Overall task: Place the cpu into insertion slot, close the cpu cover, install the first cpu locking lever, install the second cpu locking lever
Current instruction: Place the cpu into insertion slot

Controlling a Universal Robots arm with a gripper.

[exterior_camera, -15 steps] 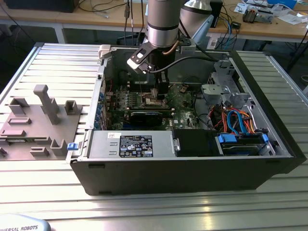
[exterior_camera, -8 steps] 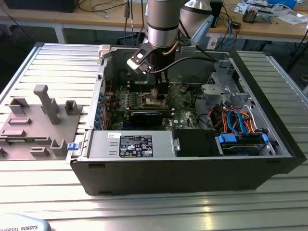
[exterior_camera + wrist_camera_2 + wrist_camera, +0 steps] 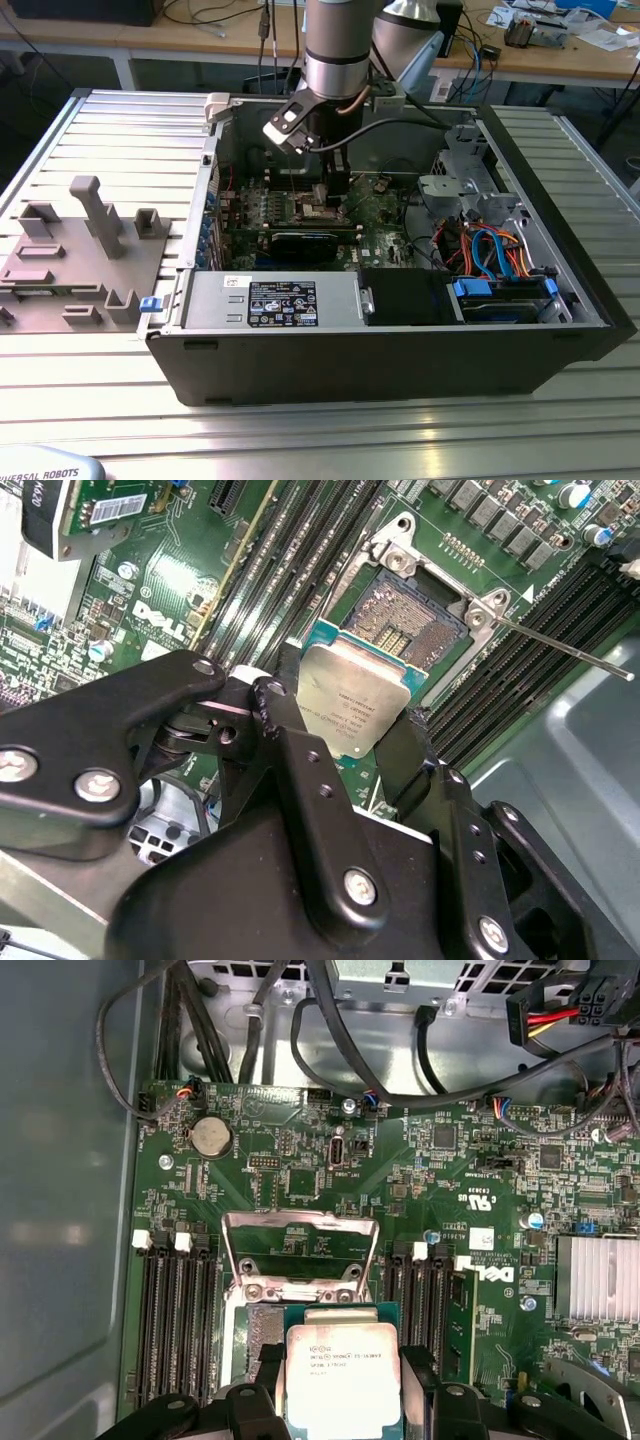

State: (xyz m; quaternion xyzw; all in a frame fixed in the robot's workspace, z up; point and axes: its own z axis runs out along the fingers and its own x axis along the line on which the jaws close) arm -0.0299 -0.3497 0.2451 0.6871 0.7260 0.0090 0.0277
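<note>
In both wrist views my gripper is shut on the cpu, a flat silver square held by its two opposite edges. The cpu hovers partly over the insertion slot, whose dark pin field shows beside it on the green motherboard. The cpu cover, a silvery frame, stands swung open at the slot's far side. A thin locking lever sticks out, unlatched, from the slot's corner. In the exterior view the gripper reaches down inside the open computer case.
Black memory slots flank the slot on both sides. A black card, a power supply, a drive cage and coloured cables crowd the case. A grey fixture plate lies on the exterior view's left.
</note>
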